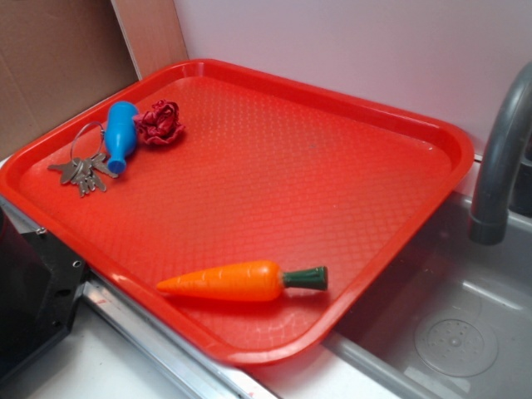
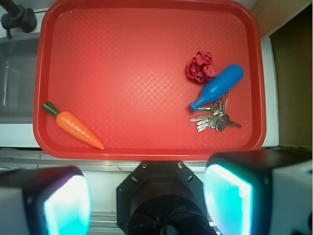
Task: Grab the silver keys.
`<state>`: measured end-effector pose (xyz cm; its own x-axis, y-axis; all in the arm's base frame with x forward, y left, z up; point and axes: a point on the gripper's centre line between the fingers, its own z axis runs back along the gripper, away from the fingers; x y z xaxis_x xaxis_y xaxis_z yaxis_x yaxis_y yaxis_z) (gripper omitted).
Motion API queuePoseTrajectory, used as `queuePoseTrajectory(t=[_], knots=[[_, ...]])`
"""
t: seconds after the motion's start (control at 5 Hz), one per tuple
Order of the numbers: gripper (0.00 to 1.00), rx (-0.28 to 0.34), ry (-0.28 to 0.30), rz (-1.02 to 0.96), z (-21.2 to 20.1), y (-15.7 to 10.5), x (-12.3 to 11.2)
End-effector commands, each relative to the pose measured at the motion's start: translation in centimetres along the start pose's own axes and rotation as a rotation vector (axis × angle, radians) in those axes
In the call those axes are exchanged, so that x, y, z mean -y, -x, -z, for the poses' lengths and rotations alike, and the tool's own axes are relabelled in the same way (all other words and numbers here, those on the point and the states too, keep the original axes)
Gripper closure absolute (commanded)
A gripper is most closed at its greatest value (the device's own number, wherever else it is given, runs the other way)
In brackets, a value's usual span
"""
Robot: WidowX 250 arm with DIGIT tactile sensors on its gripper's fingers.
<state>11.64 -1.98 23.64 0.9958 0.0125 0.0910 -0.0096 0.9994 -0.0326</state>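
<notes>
The silver keys (image 1: 83, 173) lie on a thin wire ring in the left corner of the red tray (image 1: 274, 183), against a blue toy bottle. From the wrist view the keys (image 2: 212, 120) sit at the right of the tray (image 2: 137, 73), just below the bottle (image 2: 217, 87). My gripper (image 2: 149, 205) is open, its two cyan pads (image 2: 222, 200) wide apart with nothing between them. It hangs high above the tray's near edge, well apart from the keys. The exterior view does not show the gripper.
A dark red rose-like wad (image 1: 159, 123) touches the bottle's far side. An orange toy carrot (image 1: 241, 281) lies near the tray's front rim. A grey faucet (image 1: 499, 166) and sink basin (image 1: 449, 332) stand to the right. Cardboard (image 1: 50, 58) rises behind the left corner.
</notes>
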Motion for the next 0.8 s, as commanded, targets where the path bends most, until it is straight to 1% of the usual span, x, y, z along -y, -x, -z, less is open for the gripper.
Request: queuePoseTrajectory(t=[0.0, 0.2, 0.4, 0.6], knots=[[0.00, 0.000, 0.000, 0.000, 0.0, 0.0, 0.0], [0.00, 0.008, -0.033, -0.015, 2.0, -0.1, -1.6], [0.00, -0.161, -0.129, -0.093, 3.7, -0.6, -3.6], [0.00, -0.126, -0.124, -0.113, 5.3, -0.7, -6.4]])
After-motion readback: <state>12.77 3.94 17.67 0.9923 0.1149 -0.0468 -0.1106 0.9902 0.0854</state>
